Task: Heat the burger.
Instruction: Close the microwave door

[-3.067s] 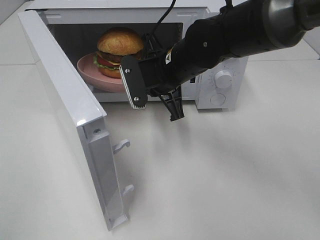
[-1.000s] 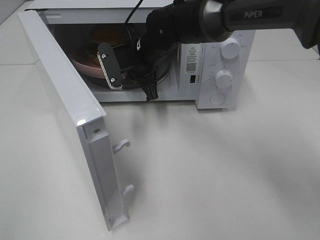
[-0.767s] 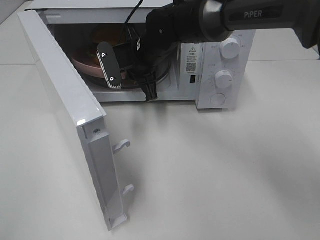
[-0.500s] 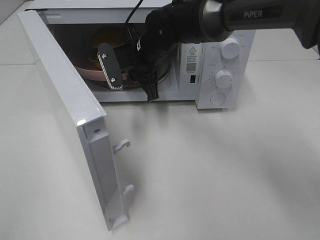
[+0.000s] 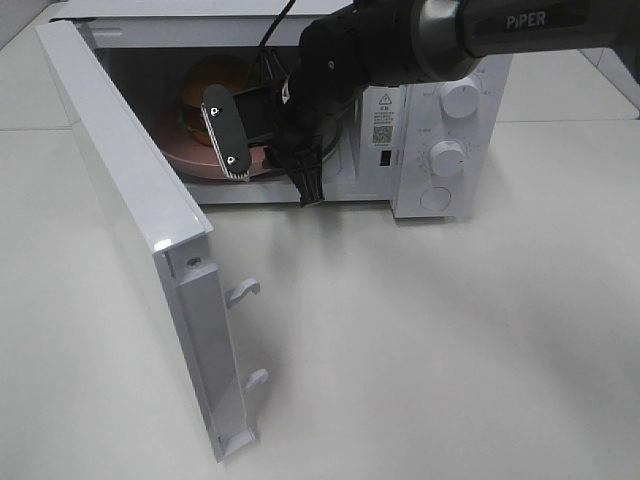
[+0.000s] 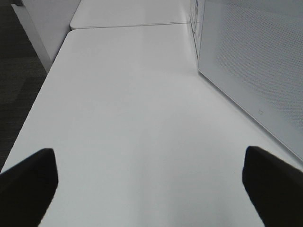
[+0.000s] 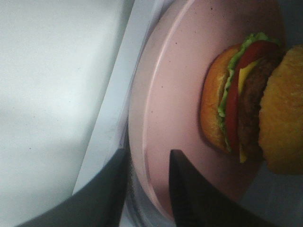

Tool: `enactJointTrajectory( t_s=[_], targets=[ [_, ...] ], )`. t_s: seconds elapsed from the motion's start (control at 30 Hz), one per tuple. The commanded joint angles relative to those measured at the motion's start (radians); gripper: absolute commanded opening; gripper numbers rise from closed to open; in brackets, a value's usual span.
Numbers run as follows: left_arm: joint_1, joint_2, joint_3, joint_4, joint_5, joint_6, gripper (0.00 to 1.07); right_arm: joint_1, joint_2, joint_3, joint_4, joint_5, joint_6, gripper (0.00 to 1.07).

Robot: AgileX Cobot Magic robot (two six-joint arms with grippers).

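One microwave stands on the surface, its door swung open. Inside are one burger and one plate, with the burger on the plate. The right pincer reaches into the cavity, part open, one jaw either side of the plate's near rim; contact cannot be told. The left pincer is spread wide over the surface, holding nothing.

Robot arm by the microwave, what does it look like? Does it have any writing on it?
The right arm is a fat black tube with a grey ring and white letters PiPER. A thin black cable runs from it. The right gripper has flat dark fingers, one with a pale ridged edge and two screws. The left gripper shows only two dark tips.
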Motion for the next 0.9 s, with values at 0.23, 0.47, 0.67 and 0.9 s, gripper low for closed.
enactJointTrajectory(
  t_s=[0.23, 0.47, 0.67, 0.9],
  targets=[
    [-0.006, -0.014, 0.002, 0.003, -0.009, -0.006, 1.0, -0.001, -0.071, 0.074, -0.008, -0.078, 0.005, 0.34],
    [-0.006, -0.014, 0.002, 0.003, -0.009, -0.006, 1.0, -0.001, -0.114, 0.168, -0.007, -0.103, 0.008, 0.35],
    [-0.006, -0.014, 0.002, 0.003, -0.009, -0.006, 1.0, -0.001, -0.146, 0.218, -0.007, -0.119, 0.008, 0.35],
    [-0.006, -0.014, 0.002, 0.003, -0.009, -0.006, 1.0, -0.001, -0.248, 0.368, -0.007, -0.24, 0.037, 0.4]
  ],
)
